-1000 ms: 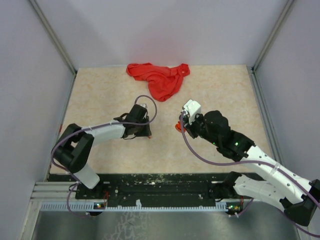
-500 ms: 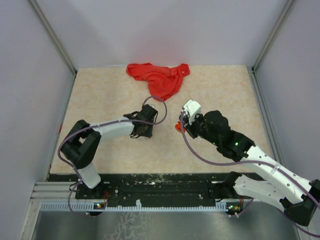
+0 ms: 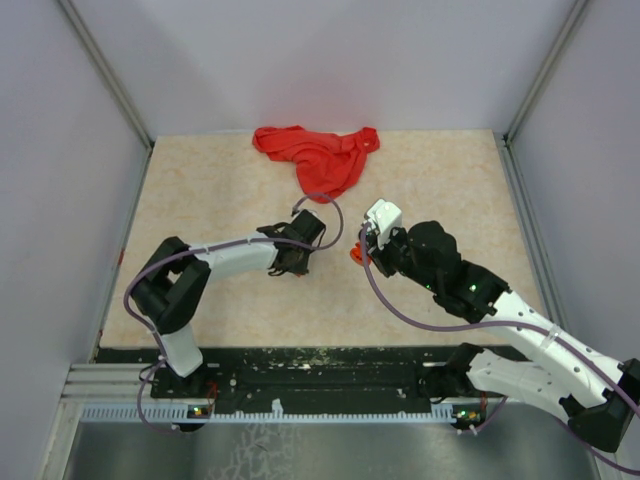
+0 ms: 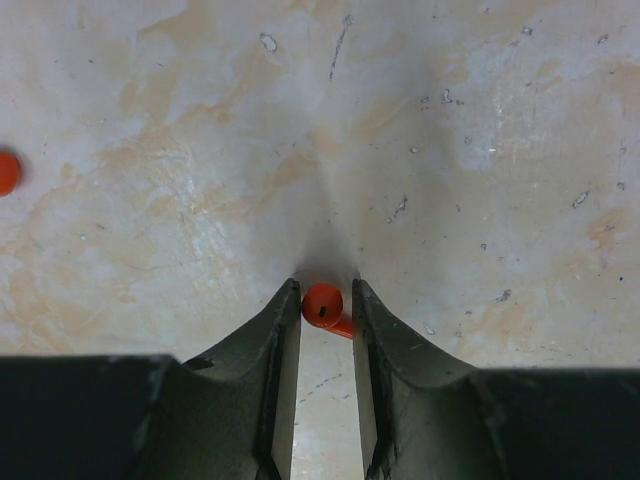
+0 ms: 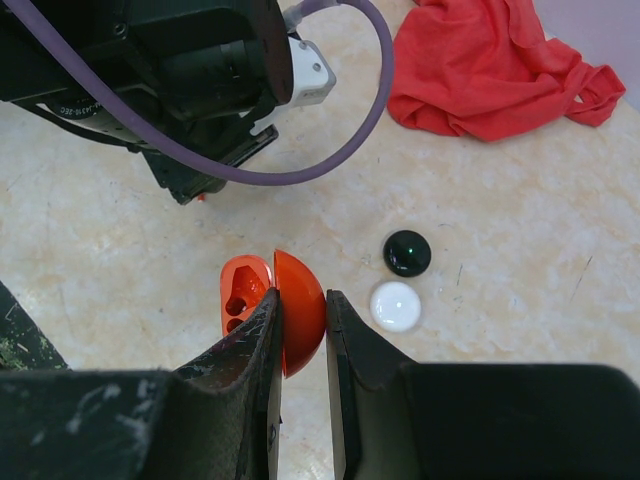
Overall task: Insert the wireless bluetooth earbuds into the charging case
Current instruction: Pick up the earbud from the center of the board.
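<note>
On the single beige marbled table [image 3: 200, 200], walled on the left, right and far sides, two arms reach in from the rail at the near edge. One crumpled red cloth [image 3: 320, 158] lies against the far edge.

Three round cases show. One red case [image 5: 245, 290] stands open and is held. One black case [image 5: 407, 252] and one white case [image 5: 396, 305] are both closed and lie just beside each other on the table, a little beyond the red one. One red earbud [image 4: 322, 304] is plain to see. A second red round bit [image 4: 5, 172] is cut off by the left edge of the left wrist view, and I cannot tell what it is.

The earbud lies on the table right between the tips of the left gripper [image 4: 325, 292], its short stem pointing towards the right-hand finger. The jaws stand narrow on either side of it, but I cannot tell whether they press on it.

The right gripper [image 5: 300, 300] is clamped on the domed half of the red case, with the hollowed half hanging open to the left. From above, the two grippers are near each other around the middle of the table. Both are well away from the walls and the cloth, with bare surface to the left, right and near side.
</note>
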You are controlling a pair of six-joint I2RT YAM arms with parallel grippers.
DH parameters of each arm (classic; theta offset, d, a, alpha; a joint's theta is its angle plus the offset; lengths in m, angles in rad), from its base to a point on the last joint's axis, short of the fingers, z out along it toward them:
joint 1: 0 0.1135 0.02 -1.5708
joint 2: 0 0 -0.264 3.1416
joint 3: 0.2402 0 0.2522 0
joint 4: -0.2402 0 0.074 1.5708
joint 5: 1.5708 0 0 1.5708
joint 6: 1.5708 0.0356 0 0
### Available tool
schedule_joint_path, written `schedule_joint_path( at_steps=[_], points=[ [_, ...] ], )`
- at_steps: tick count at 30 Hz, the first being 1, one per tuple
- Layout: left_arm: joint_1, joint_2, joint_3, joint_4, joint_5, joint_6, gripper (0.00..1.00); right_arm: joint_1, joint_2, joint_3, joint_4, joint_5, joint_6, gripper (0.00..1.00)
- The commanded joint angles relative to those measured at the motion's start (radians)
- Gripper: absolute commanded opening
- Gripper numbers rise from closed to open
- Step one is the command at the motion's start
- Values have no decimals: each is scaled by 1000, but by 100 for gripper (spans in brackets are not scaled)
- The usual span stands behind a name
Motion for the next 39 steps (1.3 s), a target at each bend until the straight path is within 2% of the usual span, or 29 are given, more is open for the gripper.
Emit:
schedule_joint_path(
  at_steps=[1,14,24,33,39],
  points=[
    [-23,37,7,-82,-14,-7,33,8,-8,8,57,-10,14,11],
    [-39,41,14,-124,-14,-10,32,7,-12,8,55,-13,16,11],
    [-39,12,-7,-101,-53,4,21,7,-15,8,55,-11,17,10],
    [-50,-169,-24,-53,-125,48,14,8,-6,6,67,-10,28,11],
    [-121,-350,-51,62,-246,133,13,7,41,36,49,-1,70,10]
  ],
)
